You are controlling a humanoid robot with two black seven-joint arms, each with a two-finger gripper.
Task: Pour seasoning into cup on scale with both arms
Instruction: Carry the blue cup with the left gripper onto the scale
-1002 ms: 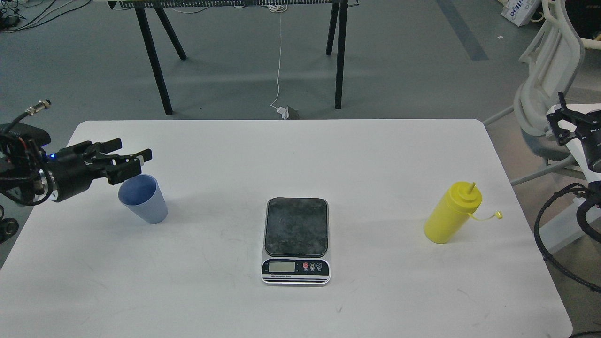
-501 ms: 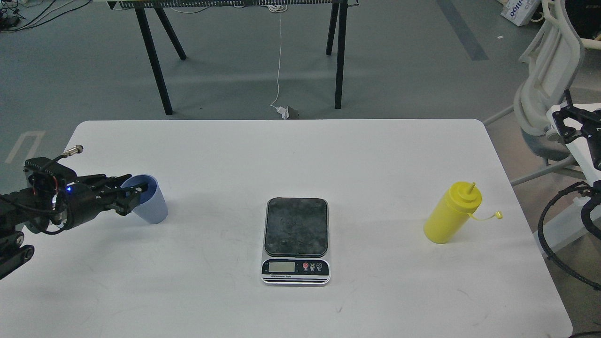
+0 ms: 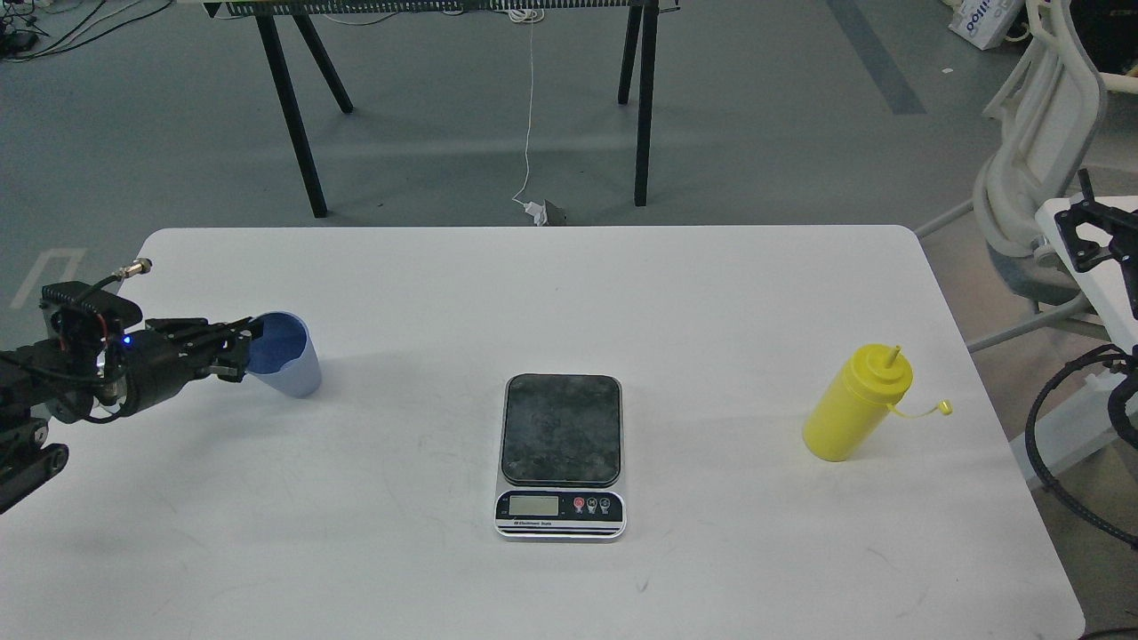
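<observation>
Reaching in from the left edge, the left arm stretches low over the white table [image 3: 551,284], and its left gripper [image 3: 233,348] is at the rim of the light-blue cup [image 3: 286,357]. The black fingers [image 3: 213,336] lie against the cup's left side, seemingly clasped on the rim, though the dark parts run together and I cannot tell for sure how tightly they grip. The cup looks tipped a little toward the arm, its open mouth showing the blue inside; whether its base sits flat on the table I cannot tell. A small blue light glows on the wrist behind the gripper. The scale [image 3: 560,455] lies well apart from the cup, near the middle of the table, its dark scuffed plate bare, the silver strip with display and buttons facing the near edge. Far to the right stands the yellow seasoning bottle [image 3: 855,404], upright with a slight lean, nozzle uncapped and the small cap hanging out on its tether to the right. Only a bit of the right arm shows at the right border beside a white chair [image 3: 1036,160]; its gripper is out of sight.
</observation>
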